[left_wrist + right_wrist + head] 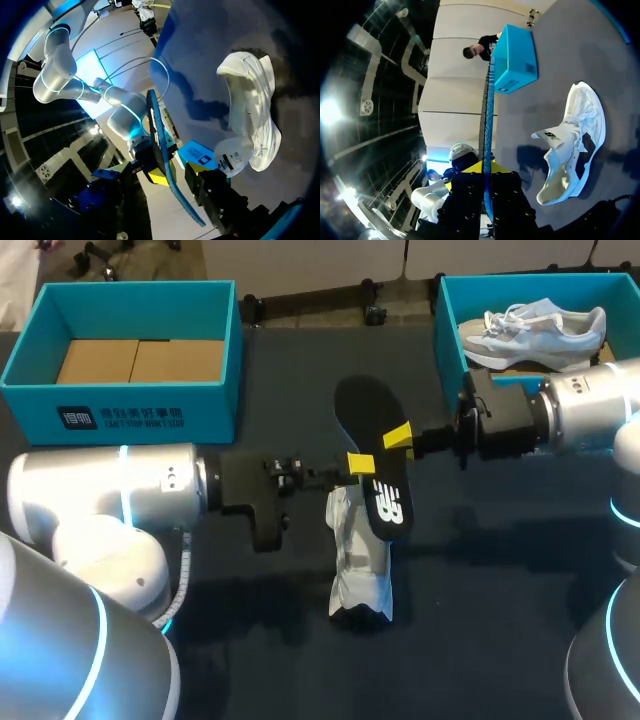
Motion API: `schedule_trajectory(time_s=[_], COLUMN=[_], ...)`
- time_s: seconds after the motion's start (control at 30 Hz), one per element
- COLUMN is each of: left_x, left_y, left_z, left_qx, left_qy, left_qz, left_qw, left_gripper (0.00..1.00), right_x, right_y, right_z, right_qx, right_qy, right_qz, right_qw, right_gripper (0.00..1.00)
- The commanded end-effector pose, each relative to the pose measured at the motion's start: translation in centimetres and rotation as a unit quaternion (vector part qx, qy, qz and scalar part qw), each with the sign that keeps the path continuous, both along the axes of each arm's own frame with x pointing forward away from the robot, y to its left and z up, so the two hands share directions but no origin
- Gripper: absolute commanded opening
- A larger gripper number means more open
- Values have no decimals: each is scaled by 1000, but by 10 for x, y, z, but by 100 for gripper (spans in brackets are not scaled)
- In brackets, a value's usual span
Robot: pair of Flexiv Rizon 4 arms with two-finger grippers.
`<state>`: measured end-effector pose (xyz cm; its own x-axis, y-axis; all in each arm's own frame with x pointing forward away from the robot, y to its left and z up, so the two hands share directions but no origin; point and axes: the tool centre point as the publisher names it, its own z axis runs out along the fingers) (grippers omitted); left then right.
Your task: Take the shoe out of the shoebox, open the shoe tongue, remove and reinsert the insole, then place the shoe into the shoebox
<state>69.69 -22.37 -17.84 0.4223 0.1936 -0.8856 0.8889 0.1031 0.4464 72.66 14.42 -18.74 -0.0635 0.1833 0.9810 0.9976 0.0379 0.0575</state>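
A black insole (pixel 375 455) hangs above the table's middle, over a white shoe (pixel 358 560) lying on the dark tabletop. My right gripper (pixel 405 438) is shut on the insole's edge from the right. In the right wrist view the insole (pixel 487 115) stands edge-on between that gripper's (pixel 486 186) fingers, with the shoe (pixel 575 145) beside it. My left gripper (pixel 352 468) is at the insole's left side and stands open. Seen from the left wrist, the insole (pixel 159 135) passes between the spread fingers of this gripper (pixel 172 197), and the shoe (pixel 250 115) lies beyond.
A blue shoebox (pixel 130 405) with a cardboard floor stands at the back left. A second blue box (pixel 450 330) at the back right holds another pale shoe (pixel 535 328). Both arms stretch in from the sides, well above the table.
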Motion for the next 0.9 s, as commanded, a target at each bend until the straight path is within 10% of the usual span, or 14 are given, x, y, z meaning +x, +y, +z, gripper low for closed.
schedule_trajectory(time_s=[0.03,0.9], left_x=[-10,41], left_y=[46,82], left_z=[21,77], left_qx=[39,285], left_qy=[11,166], left_qz=[-10,-34], left_qw=[999,943], left_gripper=[100,100], right_x=[-2,-2], right_y=[-4,-7], right_z=[-4,-22], right_qx=[-1,7], right_qy=[0,19], right_qz=[1,-14], right_qw=[1000,1000], right_gripper=[0,0])
